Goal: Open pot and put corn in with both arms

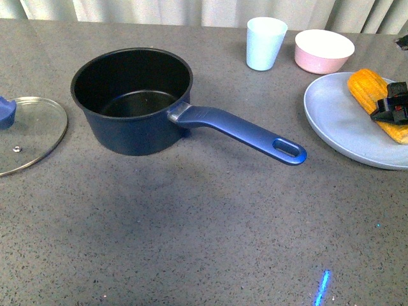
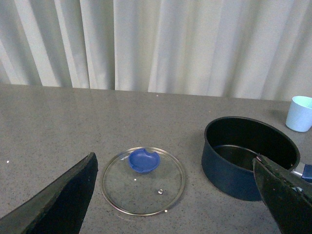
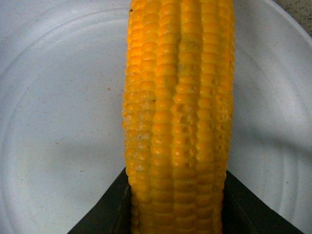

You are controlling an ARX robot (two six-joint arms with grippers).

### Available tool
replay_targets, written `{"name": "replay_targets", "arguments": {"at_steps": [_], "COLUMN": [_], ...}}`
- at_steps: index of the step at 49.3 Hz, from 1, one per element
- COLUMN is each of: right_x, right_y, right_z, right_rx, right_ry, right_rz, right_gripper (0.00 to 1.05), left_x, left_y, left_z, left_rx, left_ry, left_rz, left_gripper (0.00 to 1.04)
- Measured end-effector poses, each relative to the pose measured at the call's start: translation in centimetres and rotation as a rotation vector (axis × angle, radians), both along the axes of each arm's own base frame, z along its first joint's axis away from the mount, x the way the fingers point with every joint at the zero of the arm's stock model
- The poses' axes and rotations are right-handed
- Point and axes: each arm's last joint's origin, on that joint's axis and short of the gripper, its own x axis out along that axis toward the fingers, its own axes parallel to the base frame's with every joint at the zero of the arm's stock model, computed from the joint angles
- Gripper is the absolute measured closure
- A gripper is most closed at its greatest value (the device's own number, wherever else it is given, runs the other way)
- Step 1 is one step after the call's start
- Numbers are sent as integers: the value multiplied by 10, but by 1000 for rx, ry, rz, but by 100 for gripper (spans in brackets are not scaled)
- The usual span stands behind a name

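Observation:
The dark blue pot [image 1: 131, 102] stands open on the grey table, its long handle [image 1: 245, 132] pointing right. Its glass lid [image 1: 25, 132] with the blue knob lies flat at the far left. The left wrist view shows the lid [image 2: 144, 179] and the pot [image 2: 248, 156] below my open left gripper [image 2: 180, 204], which is raised above the table between them. The corn [image 1: 377, 102] lies on a pale blue plate [image 1: 338, 121] at the right. My right gripper [image 1: 392, 108] is shut on the corn [image 3: 178, 117], both jaws pressed against its sides.
A pale blue cup [image 1: 264, 42] and a pink bowl [image 1: 324, 51] stand at the back right. Pale curtains hang behind the table. A blue light streak [image 1: 324, 287] shows on the near table.

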Motion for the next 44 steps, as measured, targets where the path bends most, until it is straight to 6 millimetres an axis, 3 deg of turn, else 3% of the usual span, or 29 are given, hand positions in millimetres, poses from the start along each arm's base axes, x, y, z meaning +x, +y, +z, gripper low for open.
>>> {"name": "replay_targets", "arguments": {"at_steps": [8,13,18,24,34,44], "right_x": [-10,-15,-16,-16,-19,-15], "right_y": [9,35,76,144,233,287], "right_z": [22,54,79,97,104,91], "right_rx": [87,146,189,237,270,264], "right_ry": [-37,-99,-138,-153,-135,-91], "right_rz": [51,131,238,390,574,652], "right_gripper": [80,83,85,86,88,89], "left_x": [0,0,0,0,0,0], "left_y": [0,0,0,0,0,0], "left_z": [0,0,0,0,0,0], "left_rx": [0,0,0,0,0,0], "left_ry": [0,0,0,0,0,0], "left_rz": [0,0,0,0,0,0], "left_gripper": [9,9,9,9,9,9]}}
